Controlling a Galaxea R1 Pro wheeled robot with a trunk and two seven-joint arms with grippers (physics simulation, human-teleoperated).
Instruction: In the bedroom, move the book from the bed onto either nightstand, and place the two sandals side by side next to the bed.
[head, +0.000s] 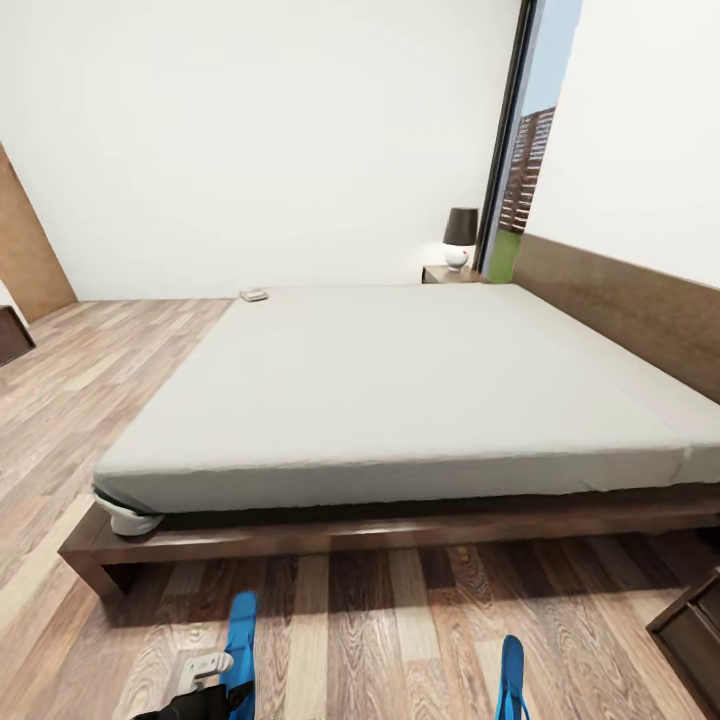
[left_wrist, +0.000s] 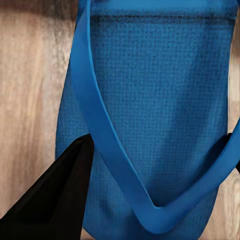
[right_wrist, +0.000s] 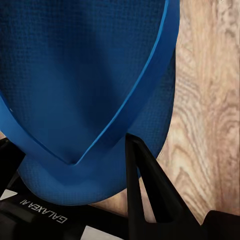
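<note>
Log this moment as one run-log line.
left claw: shut on left sandal | right claw: shut on right sandal | sandals: apart, facing away from bed | book: far bed corner

A plain light grey mattress lies on a dark brown wooden bed frame, with a matching brown headboard at three o'clock. The floor is brown wood plank, streaked pale and dark. The walls are white. At one o'clock, a lamp has a dark shade over a white base, beside a dark-framed window showing blue sky, a reddish building and green grass. Two sandals are bright blue, one at seven o'clock, one at five o'clock; the wrist views show their woven-textured soles, smooth blue straps, and black gripper fingers.
</note>
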